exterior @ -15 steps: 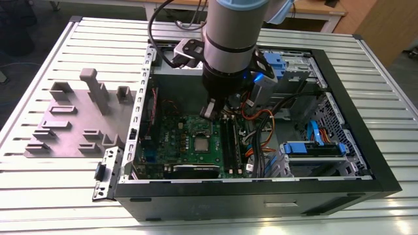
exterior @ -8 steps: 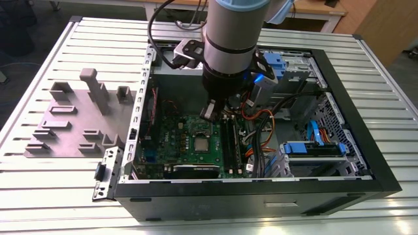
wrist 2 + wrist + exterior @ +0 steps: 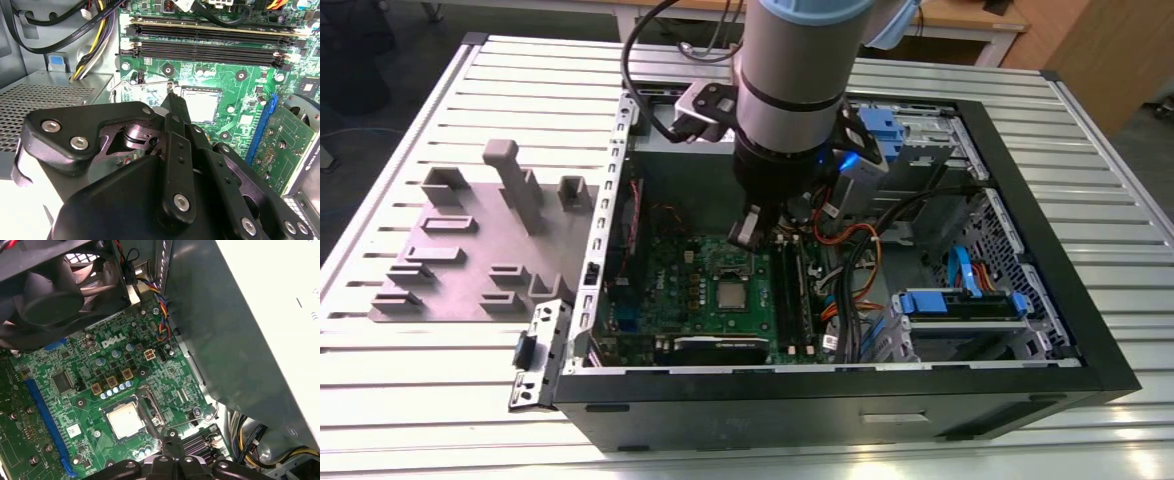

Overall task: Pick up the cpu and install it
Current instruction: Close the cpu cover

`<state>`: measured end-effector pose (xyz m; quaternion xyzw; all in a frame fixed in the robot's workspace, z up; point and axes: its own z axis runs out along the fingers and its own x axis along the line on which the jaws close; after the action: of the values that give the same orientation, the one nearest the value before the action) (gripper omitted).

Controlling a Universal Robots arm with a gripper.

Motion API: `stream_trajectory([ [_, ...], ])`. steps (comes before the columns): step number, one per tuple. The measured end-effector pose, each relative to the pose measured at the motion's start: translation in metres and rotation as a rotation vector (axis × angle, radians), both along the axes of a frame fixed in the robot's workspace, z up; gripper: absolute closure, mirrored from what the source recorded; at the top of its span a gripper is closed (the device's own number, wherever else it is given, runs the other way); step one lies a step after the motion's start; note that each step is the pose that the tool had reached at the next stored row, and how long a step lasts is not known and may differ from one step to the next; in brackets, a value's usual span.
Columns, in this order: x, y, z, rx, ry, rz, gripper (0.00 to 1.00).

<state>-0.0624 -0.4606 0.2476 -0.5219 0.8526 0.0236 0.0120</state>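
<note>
The cpu (image 3: pixel 731 292) is a small silvery square lying flat in its socket on the green motherboard (image 3: pixel 680 270). Both wrist views show the cpu (image 3: pixel 201 104) (image 3: pixel 124 420) from above. The socket's metal frame (image 3: pixel 151 410) stands raised along one side of it, and the thin wire lever (image 3: pixel 206 415) is swung free. My gripper (image 3: pixel 747 232) hangs inside the open computer case, a little above the board and toward the rear of the socket. The gripper (image 3: pixel 174 100) (image 3: pixel 172 444) looks shut, its tips together and holding nothing, just beside the cpu.
Black memory slots (image 3: pixel 210 42) run next to the socket. A case fan (image 3: pixel 47 295) hangs near the board. Cable bundles (image 3: pixel 854 290) and blue drive bays (image 3: pixel 961 300) fill the exterior view's right of the case. A grey fixture block (image 3: pixel 467 240) sits on the slatted table (image 3: pixel 440 400).
</note>
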Motion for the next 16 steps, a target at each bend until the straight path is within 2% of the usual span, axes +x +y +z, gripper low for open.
stream_trajectory([
  [16,0.0001,-0.0063,0.0000,0.0001,-0.0001,0.000,0.89],
])
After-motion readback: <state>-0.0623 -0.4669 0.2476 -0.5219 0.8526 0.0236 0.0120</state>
